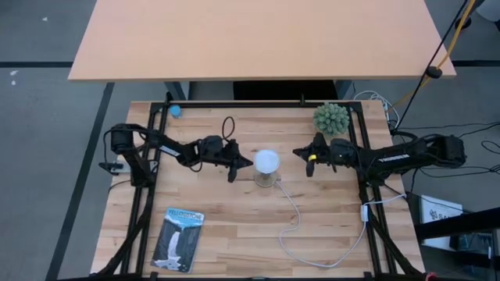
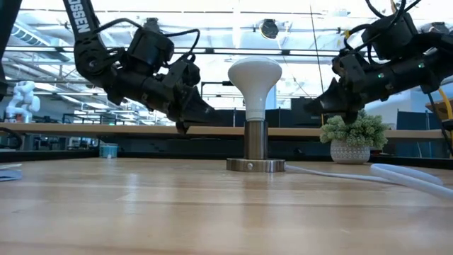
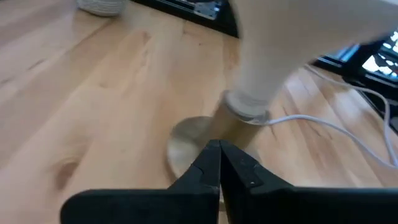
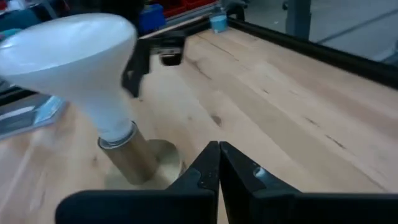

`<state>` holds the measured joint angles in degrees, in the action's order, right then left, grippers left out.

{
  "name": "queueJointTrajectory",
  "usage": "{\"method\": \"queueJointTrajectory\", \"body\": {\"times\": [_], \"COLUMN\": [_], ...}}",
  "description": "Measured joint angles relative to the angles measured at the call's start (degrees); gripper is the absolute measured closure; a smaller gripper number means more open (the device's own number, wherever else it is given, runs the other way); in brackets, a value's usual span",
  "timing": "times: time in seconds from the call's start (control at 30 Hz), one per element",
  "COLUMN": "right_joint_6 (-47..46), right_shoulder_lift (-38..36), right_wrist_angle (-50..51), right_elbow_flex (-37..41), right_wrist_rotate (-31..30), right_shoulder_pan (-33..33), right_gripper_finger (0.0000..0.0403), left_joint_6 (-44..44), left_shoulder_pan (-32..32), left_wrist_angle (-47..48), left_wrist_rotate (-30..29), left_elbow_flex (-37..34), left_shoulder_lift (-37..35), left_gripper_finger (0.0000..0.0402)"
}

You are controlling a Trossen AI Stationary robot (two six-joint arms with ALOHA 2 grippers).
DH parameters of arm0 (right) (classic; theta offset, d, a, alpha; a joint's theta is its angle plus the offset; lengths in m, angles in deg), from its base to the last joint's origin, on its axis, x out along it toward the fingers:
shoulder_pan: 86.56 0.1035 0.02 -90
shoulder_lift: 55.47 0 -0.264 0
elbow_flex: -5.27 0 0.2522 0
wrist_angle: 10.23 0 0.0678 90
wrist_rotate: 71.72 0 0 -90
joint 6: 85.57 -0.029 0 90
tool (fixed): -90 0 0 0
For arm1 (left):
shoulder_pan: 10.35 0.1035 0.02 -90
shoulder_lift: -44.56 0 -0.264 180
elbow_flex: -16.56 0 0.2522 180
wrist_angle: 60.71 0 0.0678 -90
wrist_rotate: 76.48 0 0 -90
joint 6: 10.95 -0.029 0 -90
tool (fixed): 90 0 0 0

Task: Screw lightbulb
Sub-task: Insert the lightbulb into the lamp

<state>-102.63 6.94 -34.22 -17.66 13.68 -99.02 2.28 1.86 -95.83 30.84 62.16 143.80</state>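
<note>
Lightbulb (image 2: pixel 255 79) stands upright in the socket (image 2: pixel 255 150), and my left gripper (image 1: pixel 234 165) and right gripper (image 1: pixel 306 158) flank it, both closed on nothing.

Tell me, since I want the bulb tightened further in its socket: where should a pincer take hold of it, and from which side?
Probably the round frosted globe of the lightbulb, taken across its widest part. It stands upright in the socket, neck narrowing downward, so the globe offers the most surface for turning. Coming level from the side seems best; the left pincer and right pincer, both shut, flank it without touching.
</note>
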Motion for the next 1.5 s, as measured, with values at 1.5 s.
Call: {"method": "queueJointTrajectory", "body": {"times": [1.5], "right_joint_6": [2.7], "right_shoulder_lift": [30.5], "right_wrist_angle": [-22.1], "right_elbow_flex": [-12.8], "right_wrist_rotate": [17.8], "right_shoulder_pan": [1.7], "right_gripper_finger": [0.0403], "left_joint_6": [-6.1], "left_shoulder_pan": [-10.1], "left_wrist_angle": [2.6], "left_wrist_rotate": [-9.9], "left_elbow_flex": [5.8], "left_shoulder_lift": [1.7], "left_gripper_finger": [0.0401]}}
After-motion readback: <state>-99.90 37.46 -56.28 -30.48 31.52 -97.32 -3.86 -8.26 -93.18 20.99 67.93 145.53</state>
